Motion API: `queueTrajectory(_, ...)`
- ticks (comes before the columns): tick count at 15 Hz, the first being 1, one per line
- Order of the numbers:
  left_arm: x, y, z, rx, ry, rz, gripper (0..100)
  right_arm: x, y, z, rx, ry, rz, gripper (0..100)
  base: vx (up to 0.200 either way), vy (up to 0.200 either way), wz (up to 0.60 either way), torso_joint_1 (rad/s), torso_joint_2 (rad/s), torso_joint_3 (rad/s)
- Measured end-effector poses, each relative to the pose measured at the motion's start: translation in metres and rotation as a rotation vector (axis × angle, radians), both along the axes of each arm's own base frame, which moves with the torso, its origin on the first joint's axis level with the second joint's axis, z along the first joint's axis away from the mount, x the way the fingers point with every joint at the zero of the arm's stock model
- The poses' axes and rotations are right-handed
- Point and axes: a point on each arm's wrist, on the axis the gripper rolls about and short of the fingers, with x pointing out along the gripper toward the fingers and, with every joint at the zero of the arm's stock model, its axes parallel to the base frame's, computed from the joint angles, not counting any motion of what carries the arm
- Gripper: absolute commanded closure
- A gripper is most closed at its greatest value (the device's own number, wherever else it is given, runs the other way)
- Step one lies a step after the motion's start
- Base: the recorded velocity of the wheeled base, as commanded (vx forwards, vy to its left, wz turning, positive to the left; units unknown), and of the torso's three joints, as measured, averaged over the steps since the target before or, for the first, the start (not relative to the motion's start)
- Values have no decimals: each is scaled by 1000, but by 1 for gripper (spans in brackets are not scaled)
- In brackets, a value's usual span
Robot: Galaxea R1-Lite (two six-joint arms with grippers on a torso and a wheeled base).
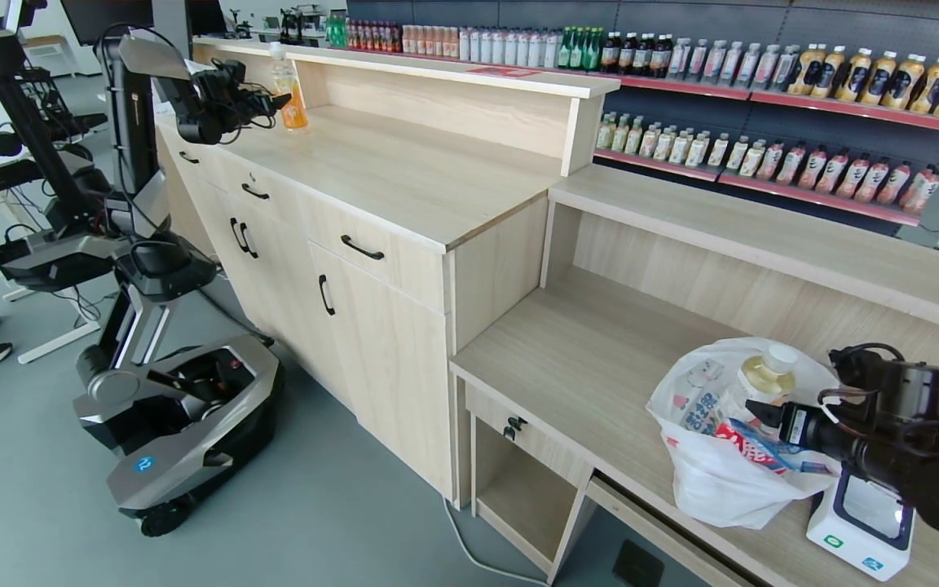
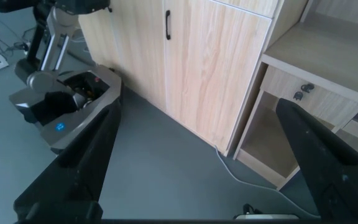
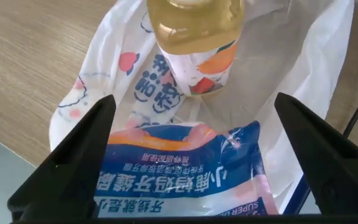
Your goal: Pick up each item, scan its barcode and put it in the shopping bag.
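A white plastic shopping bag (image 1: 722, 481) stands on the low wooden desk (image 1: 584, 367) at the right. Inside it a bottle of pale yellow drink (image 1: 765, 371) stands upright, also seen as the bottle (image 3: 194, 37), and a blue and red packet of dental floss picks lies in front of it. My right gripper (image 1: 763, 412) hovers over the bag's mouth, open, its fingers (image 3: 73, 168) on either side of the packet. A white barcode scanner (image 1: 861, 522) sits on the desk just right of the bag. My left gripper (image 2: 194, 186) is open with nothing in it, held over the grey floor in front of the cabinet.
A tall wooden counter (image 1: 404, 171) with drawers and doors runs to the left. Another robot (image 1: 152, 269) stands beside it, its arm at an orange drink bottle (image 1: 290, 90) on the counter. Shelves of bottles (image 1: 763, 155) line the back wall. A cable (image 1: 486, 554) lies on the floor.
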Motion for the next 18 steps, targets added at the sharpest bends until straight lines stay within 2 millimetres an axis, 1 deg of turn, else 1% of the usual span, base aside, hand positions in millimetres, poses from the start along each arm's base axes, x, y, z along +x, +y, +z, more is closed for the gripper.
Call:
queueTrajectory(3, 0, 0, 0, 0, 0, 0, 0, -16, 2, 46, -57, -93, 43, 0, 0, 0, 0, 0, 0, 0)
queueTrajectory(5, 0, 0, 0, 0, 0, 0, 0, -32, 2, 79, -173, -167, 73, 0, 0, 0, 0, 0, 0, 0)
queueTrajectory(7, 0, 0, 0, 0, 0, 0, 0, -51, -2, 103, -313, -216, 79, 0, 0, 0, 0, 0, 0, 0)
queueTrajectory(9, 0, 0, 0, 0, 0, 0, 0, -66, -7, 119, -395, -255, 58, 0, 0, 0, 0, 0, 0, 0)
queueTrajectory(12, 0, 0, 0, 0, 0, 0, 0, -78, -8, 136, -495, -299, 24, 0, 0, 0, -600, 1, -2, 2)
queueTrajectory(15, 0, 0, 0, 0, 0, 0, 0, -85, -7, 151, -519, -337, -8, 0, 0, 0, -600, 4, 4, 1)
queueTrajectory(18, 0, 0, 0, 0, 0, 0, 0, -95, -6, 164, -502, -301, -78, 0, 0, 0, -600, -1, 2, 2)
